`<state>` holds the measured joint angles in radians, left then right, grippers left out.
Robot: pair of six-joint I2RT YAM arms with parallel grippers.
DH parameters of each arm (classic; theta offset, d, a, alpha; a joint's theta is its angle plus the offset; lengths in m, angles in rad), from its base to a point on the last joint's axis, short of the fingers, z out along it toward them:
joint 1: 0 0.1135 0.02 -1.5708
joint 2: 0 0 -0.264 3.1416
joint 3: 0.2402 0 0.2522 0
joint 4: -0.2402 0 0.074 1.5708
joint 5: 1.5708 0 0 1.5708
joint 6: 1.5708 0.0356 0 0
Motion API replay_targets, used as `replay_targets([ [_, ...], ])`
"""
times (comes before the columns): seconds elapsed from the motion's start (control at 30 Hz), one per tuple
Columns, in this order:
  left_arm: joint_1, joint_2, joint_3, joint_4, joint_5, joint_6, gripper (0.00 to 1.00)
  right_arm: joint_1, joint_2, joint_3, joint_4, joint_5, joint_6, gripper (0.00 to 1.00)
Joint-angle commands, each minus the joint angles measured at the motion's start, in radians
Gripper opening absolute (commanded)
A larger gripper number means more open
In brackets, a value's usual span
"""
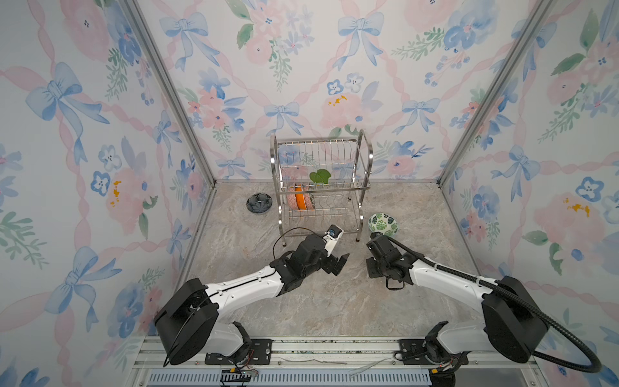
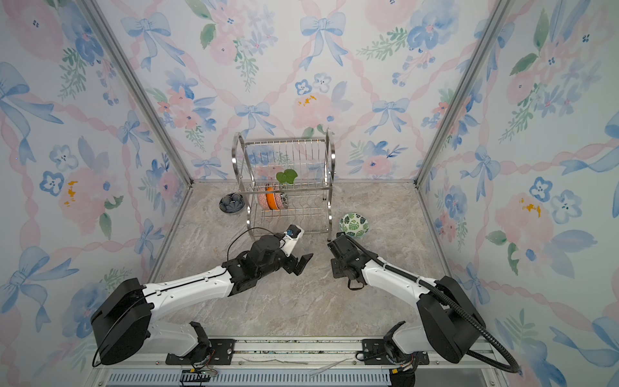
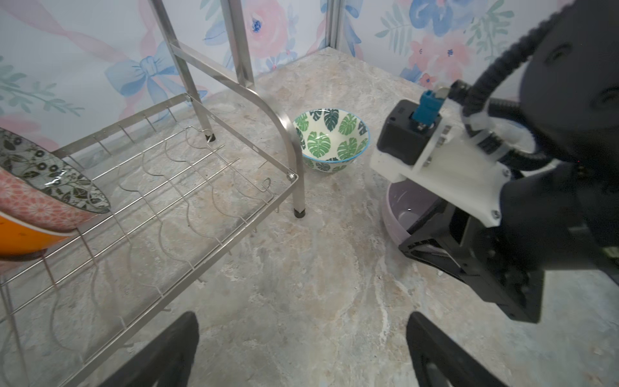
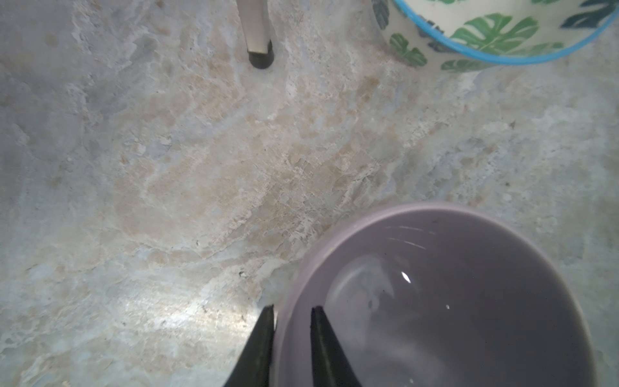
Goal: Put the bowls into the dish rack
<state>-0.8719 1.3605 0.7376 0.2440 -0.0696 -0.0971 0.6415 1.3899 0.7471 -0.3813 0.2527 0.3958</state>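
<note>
In both top views the dish rack point(image 1: 335, 187) point(image 2: 294, 189) stands at the far middle of the marble-patterned table point(image 1: 301, 308), with a green leaf-shaped piece point(image 1: 320, 176) on its upper tier. 3 bowls stand on edge at the left end of its lower shelf, the orange-backed bowl point(image 1: 300, 201) between the other 2. The dark blue flower-patterned bowl point(image 1: 259, 203) point(image 2: 231, 203) sits upright on the table just left of the rack. The green-leaf bowl point(image 1: 383, 223) point(image 2: 354, 225) sits upright beside the rack's near right leg. The left gripper point(image 1: 341, 264) hovers near the rack's front, jaws spread and empty. The right arm point(image 1: 392, 259) bends down to its right, hiding its own claw.

In the left wrist view the left gripper's 2 fingers point(image 3: 174, 348) stand wide apart over bare table. On the lower shelf a black-and-white floral bowl point(image 3: 50, 167), pink outside, leans on edge against the orange-backed one. The lavender bowl point(image 3: 402, 211) rests on the table under the right arm's wrist, nearer than the green-leaf bowl.

In the right wrist view the right gripper point(image 4: 293, 310) straddles the lavender bowl's rim — 1 finger point(image 4: 264, 335) outside the wall, 1 inside, set narrowly. I cannot tell whether they press it. The bowl sits upright on the table, apart from the green-leaf bowl.
</note>
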Motion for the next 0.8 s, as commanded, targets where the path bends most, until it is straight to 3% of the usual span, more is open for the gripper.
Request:
replay_targets([
  [0.0, 0.001, -0.020, -0.052, 0.018, 0.098, -0.014, 0.98, -0.013, 0.012, -0.018, -0.006, -0.017, -0.021, 0.20],
  [0.33, 0.002, -0.087, -0.077, 0.008, 0.076, -0.027, 0.98, -0.017, -0.023, -0.018, 0.032, -0.035, -0.029, 0.10],
  [0.57, 0.009, -0.163, -0.009, -0.133, 0.026, -0.018, 0.98, -0.024, -0.053, -0.040, 0.101, -0.068, -0.047, 0.03],
  [0.77, 0.026, -0.201, 0.158, -0.343, 0.030, 0.021, 0.98, -0.028, -0.057, -0.038, 0.120, -0.094, -0.049, 0.00],
])
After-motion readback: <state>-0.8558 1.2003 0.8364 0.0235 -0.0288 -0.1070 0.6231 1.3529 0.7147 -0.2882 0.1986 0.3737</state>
